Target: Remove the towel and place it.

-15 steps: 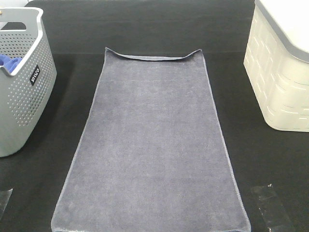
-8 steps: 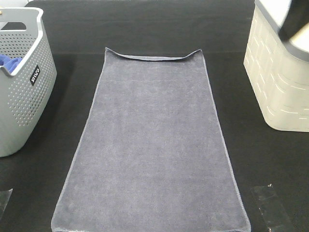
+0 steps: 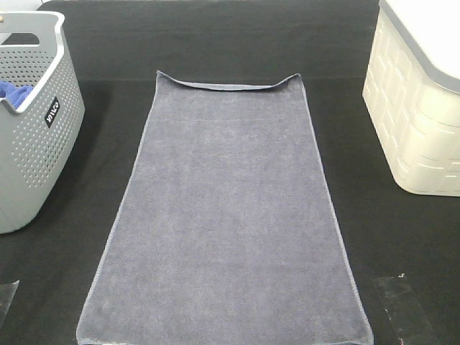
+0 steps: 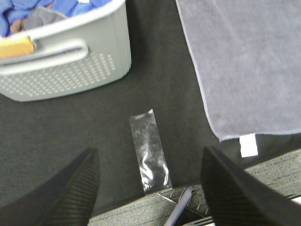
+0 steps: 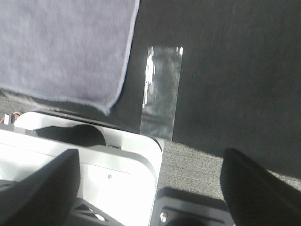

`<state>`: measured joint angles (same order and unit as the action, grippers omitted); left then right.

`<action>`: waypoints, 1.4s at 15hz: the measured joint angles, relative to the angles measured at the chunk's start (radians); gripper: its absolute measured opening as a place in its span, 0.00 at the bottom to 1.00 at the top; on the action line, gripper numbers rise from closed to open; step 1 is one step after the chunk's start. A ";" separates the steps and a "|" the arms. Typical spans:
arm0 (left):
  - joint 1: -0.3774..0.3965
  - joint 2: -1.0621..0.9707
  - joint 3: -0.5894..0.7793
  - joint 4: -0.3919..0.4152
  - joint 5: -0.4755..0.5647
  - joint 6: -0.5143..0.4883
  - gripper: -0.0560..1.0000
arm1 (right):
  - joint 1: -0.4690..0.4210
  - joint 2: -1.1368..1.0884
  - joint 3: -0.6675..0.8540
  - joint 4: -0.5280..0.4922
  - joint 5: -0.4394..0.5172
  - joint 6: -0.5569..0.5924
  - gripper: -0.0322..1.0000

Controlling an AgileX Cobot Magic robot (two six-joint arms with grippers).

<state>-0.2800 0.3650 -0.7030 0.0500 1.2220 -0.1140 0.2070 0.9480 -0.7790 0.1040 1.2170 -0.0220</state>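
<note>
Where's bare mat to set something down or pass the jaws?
Free: black mat strips between the slate-grey terry towel and the grey perforated basket, between towel and cream lidded bin, and beyond the towel's far hem. The centre is covered by towel.

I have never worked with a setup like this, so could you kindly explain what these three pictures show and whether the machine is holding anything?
The machine is a robot with two arms, each ending in a two-fingered tool. One picture comes from a camera mounted high above the black table; neither arm shows in it. The other two come from cameras on the wrists, looking down past the tools.

Spread flat in the middle lies the slate-grey towel. On the left stands a grey perforated basket with a blue cloth inside. On the right stands a cream bin. Strips of clear tape are stuck to the table near the towel's front corners.

The left tool and the right tool are both open, with dark fingers wide apart, and hold nothing. The towel is not yet touched.
</note>
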 joint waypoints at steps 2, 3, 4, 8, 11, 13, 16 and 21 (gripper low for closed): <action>0.000 -0.088 0.083 -0.038 0.000 0.028 0.63 | 0.000 -0.110 0.084 0.000 -0.003 0.000 0.78; 0.000 -0.113 0.114 -0.065 0.000 0.064 0.63 | 0.000 -0.166 0.118 0.000 -0.022 -0.003 0.78; 0.000 -0.126 0.135 -0.099 -0.002 0.114 0.63 | 0.000 -0.231 0.149 0.000 -0.040 -0.019 0.78; 0.000 -0.127 0.162 -0.235 -0.106 0.312 0.63 | 0.000 -0.521 0.244 0.000 -0.100 -0.061 0.78; 0.000 -0.131 0.184 -0.245 -0.151 0.324 0.63 | 0.000 -0.668 0.262 0.001 -0.129 -0.091 0.78; 0.000 -0.131 0.184 -0.246 -0.151 0.327 0.63 | 0.000 -0.721 0.269 0.001 -0.143 -0.104 0.78; 0.000 -0.131 0.184 -0.246 -0.153 0.327 0.63 | 0.000 -0.723 0.271 0.002 -0.144 -0.104 0.78; 0.000 -0.131 0.184 -0.246 -0.157 0.328 0.63 | 0.000 -0.723 0.271 0.005 -0.145 -0.104 0.78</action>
<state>-0.2800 0.2340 -0.5190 -0.1960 1.0650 0.2140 0.2070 0.2250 -0.5080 0.1090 1.0720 -0.1260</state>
